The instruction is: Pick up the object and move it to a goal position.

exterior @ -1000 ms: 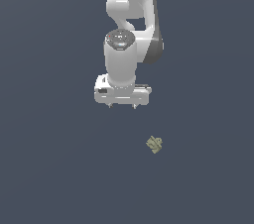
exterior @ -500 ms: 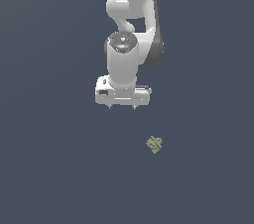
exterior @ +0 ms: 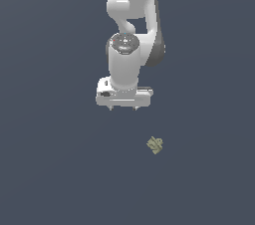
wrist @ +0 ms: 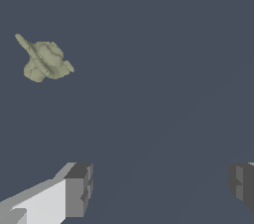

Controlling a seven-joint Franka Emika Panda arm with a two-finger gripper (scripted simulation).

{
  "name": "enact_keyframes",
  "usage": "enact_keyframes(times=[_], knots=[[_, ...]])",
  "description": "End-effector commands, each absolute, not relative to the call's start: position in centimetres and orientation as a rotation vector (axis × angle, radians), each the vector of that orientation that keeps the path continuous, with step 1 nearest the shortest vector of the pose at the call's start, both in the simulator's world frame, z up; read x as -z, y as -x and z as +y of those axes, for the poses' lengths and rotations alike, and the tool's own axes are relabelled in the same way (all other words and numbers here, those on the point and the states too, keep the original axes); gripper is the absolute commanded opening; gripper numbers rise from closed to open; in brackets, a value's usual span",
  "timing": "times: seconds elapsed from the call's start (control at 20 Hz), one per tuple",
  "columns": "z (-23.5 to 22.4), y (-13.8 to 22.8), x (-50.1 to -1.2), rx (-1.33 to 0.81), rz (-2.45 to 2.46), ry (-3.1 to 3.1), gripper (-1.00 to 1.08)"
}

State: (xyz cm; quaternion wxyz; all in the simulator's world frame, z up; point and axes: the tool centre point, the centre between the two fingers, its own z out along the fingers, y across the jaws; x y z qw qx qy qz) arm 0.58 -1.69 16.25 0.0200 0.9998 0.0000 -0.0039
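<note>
The object (exterior: 155, 145) is a tiny olive-tan blocky lump with darker markings, lying on the dark grey floor. In the exterior view it lies below my gripper and toward the exterior view's right. My gripper (exterior: 123, 108) hangs from the white arm, pointing down, open and holding nothing. The wrist view shows the object (wrist: 45, 61) as a knobbly lump with a thin spike. It lies well apart from my two grey fingertips (wrist: 79, 188), which stand wide apart around my gripper (wrist: 161, 184).
A flat dark grey floor (exterior: 55, 169) fills both views. The white arm (exterior: 132, 15) rises above the gripper toward the top of the exterior view.
The gripper has shifted very slightly downward in the exterior view. The object has not moved.
</note>
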Motion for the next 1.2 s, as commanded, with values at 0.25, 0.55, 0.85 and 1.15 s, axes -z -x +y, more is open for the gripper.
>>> enact_keyframes(times=[0.25, 0.55, 0.85, 1.15], knots=[[0.2, -2.3, -15.3, 0.013, 0.14, -3.098, 1.0], [3.1, -4.8, -13.9, 0.014, 0.346, -3.084, 1.0], [7.2, -7.5, -11.7, 0.012, 0.613, -3.054, 1.0], [10.4, -9.3, -9.8, 0.007, 0.816, -3.02, 1.0]])
